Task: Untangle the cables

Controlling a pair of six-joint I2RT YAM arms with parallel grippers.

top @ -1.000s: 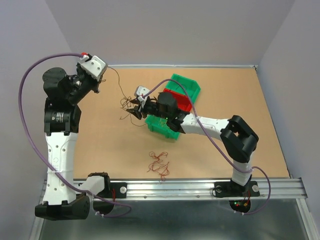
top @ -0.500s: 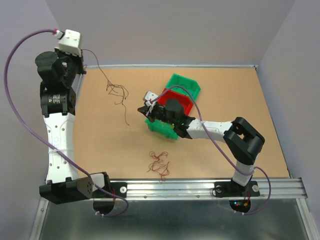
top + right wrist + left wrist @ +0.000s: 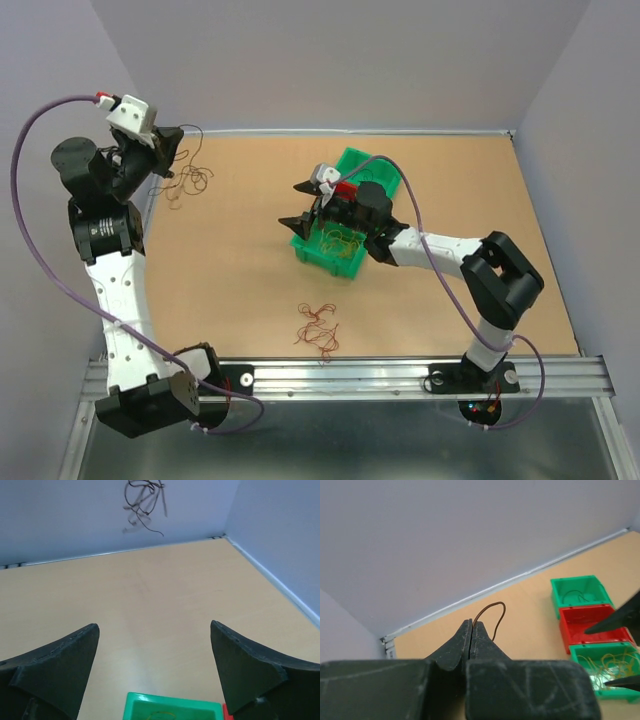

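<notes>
The left end effector (image 3: 170,146) is up high over the 10 o'clock corner of the tabletop (image 3: 450,290). It is squeezed tight on the dark cable (image 3: 188,180). In the left wrist view the left end effector (image 3: 471,625) has its tips pressed together, and a thin brown loop of the dark cable (image 3: 492,611) pokes out from between them. The rest of that cable hangs down in a messy clump near the back wall. The right end effector (image 3: 297,205) is close to the middle of the tabletop. It is spread wide and holds nothing. In the right wrist view the right end effector (image 3: 154,626) has its two black fingers (image 3: 50,665) far apart, with the near green bin (image 3: 170,707) just under them. The yellow cable (image 3: 338,240) lies inside the near green bin (image 3: 315,255). The red bin (image 3: 347,189) sits just past it toward 1 o'clock. The far green bin (image 3: 372,166) comes right after that. The red-brown cable (image 3: 318,326) lies alone on the tabletop at 6 o'clock, well apart from both arms.
</notes>
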